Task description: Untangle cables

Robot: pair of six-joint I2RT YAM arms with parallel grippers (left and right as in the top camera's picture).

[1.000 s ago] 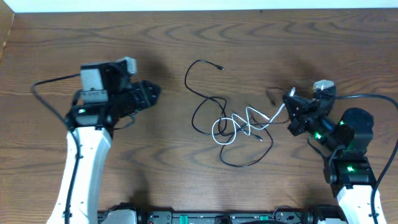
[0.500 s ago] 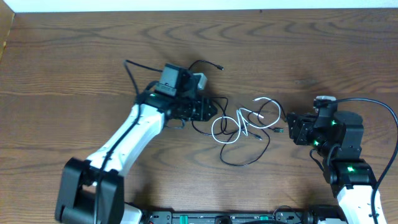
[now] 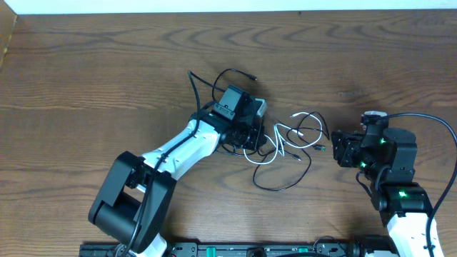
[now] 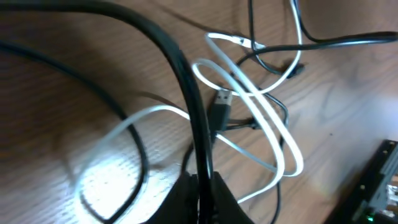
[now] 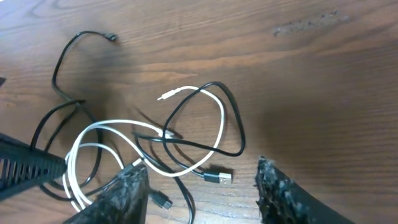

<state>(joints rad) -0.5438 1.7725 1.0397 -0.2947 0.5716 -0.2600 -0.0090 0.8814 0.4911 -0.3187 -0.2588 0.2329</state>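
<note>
A white cable (image 3: 307,114) and a black cable (image 3: 239,71) lie tangled in loops mid-table. My left gripper (image 3: 251,137) sits on the left side of the tangle. In the left wrist view, this gripper (image 4: 200,199) is shut on the black cable (image 4: 186,81), which runs up from between the fingers. White loops (image 4: 280,134) and a USB plug (image 4: 219,107) lie just beyond. My right gripper (image 3: 334,148) stands open just right of the tangle, holding nothing. In its wrist view, the right gripper (image 5: 200,167) faces a black USB plug (image 5: 219,177), the white cable (image 5: 221,121) and the black cable (image 5: 59,62).
The bare wooden table (image 3: 385,57) stretches all around the tangle. A thick black wire (image 3: 421,114) arcs off the right arm near the right edge. The black robot base rail (image 3: 250,250) runs along the front edge.
My left arm has swung right onto the tangle and shut on the black cable. The right gripper let go of the white cable, pulled back slightly right and has since stayed open.
</note>
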